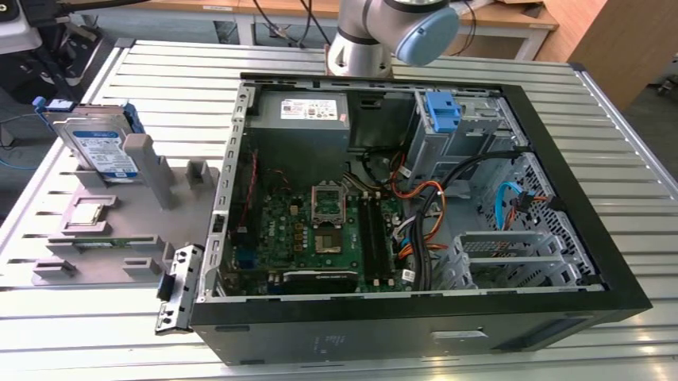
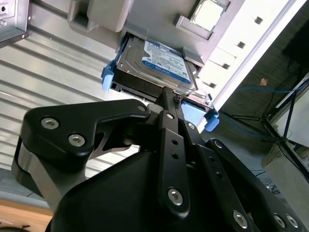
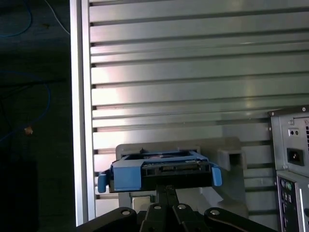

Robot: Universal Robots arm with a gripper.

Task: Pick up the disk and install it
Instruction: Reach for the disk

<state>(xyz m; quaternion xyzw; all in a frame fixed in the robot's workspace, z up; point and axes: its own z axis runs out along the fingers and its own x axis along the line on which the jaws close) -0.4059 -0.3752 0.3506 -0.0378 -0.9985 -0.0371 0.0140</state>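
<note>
One step, the pick-up, is in hand: the disk [image 1: 101, 151] leans in the grey holder [image 1: 157, 171] on the surface [image 1: 159, 71] beside the open computer case [image 1: 371, 337], and the jaws, pressed together and empty, face it without contact, so grasping requires opening them first.

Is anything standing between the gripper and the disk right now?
Nothing visible does. In both wrist views the gripper faces the near edge of the disk, which stands in the grey holder, with no object between them.
</note>
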